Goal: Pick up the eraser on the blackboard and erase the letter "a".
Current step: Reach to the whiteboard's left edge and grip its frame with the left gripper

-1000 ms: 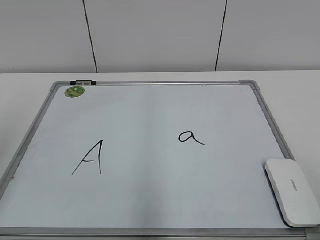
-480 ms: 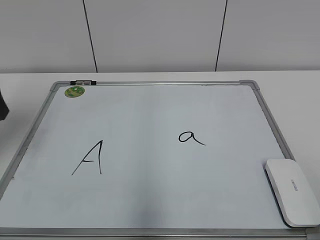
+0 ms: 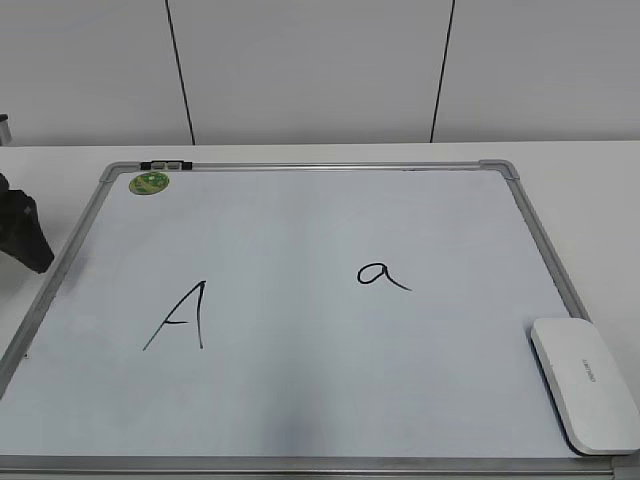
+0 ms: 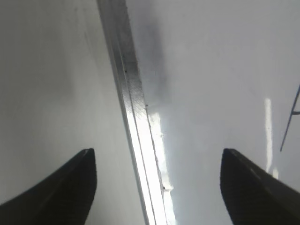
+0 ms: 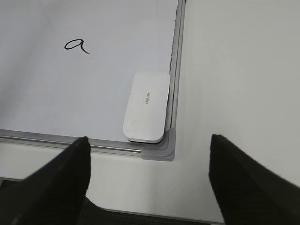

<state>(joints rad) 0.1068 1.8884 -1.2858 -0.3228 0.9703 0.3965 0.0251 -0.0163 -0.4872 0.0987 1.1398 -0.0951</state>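
The right claw [image 5: 147, 183] is spread wide with nothing between its fingers, and it hangs above the bench just outside the near right corner of the blackboard [image 5: 176, 70]. The left claw [image 4: 157, 183] is spread too and empty, poised over the blackboard's left frame rail; in the exterior view only a dark part of that arm shows beside that rail.

The eraser [image 3: 586, 383] lies flat on the blackboard, tucked into that near right corner with its long side against the right rail. The letter "a" [image 3: 382, 274] sits on the blackboard well apart from the eraser, toward the middle and farther back. The capital "A" [image 3: 180, 315] is on the blackboard's left half.

The task looks to be at its very start: the approach to the eraser, with no grasp made. The next move likely calls for the right claw to come over the eraser and close across its narrow width, minding the rail beside it.

The blackboard lies flat on a white bench [image 3: 580, 165], and pale wall panels [image 3: 310, 70] with dark seams stand behind it.
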